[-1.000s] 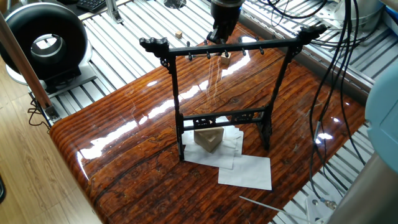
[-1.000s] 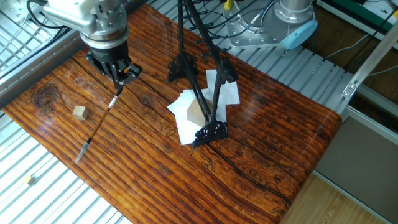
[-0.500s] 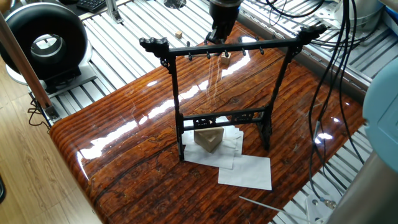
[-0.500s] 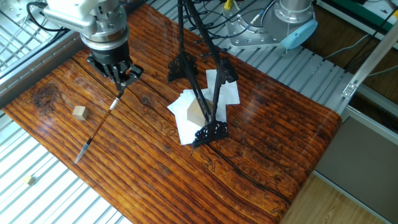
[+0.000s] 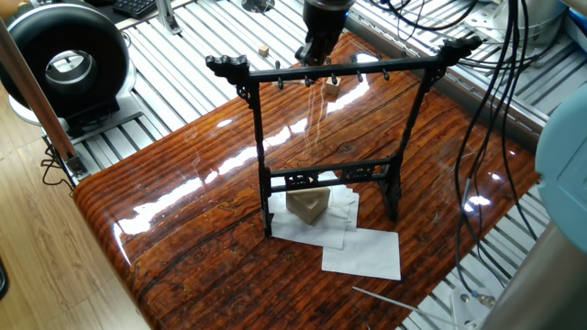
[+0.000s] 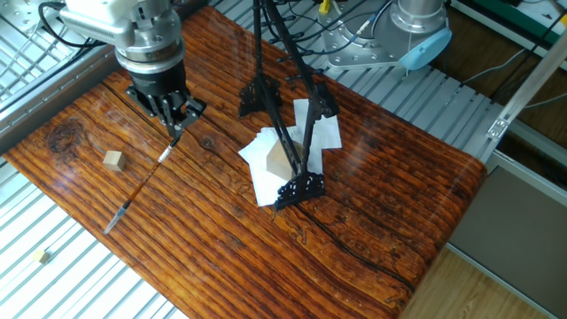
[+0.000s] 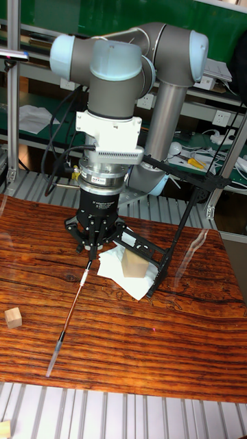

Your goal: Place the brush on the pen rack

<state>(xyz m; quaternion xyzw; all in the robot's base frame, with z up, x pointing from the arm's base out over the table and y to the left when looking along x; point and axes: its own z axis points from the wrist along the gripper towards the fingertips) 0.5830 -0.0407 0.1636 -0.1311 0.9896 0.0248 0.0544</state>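
The brush is a thin rod with a brownish shaft, a pale upper end and a grey tip. It slants down and left from my gripper, and its tip is low over the wooden table. My gripper is shut on the brush's upper end, as the tall view shows for the brush and gripper. The pen rack, a tall black frame with pegs on its crossbar, stands mid-table. The rack is to the right of my gripper, apart from it.
A tan wedge block lies on white papers under the rack. A small wooden cube sits left of the brush. A thin pale rod lies near the table's edge. Cables hang at one side.
My gripper has shifted slightly with the brush's upper end in it. The brush now slants a little more, and its lower tip has barely moved.
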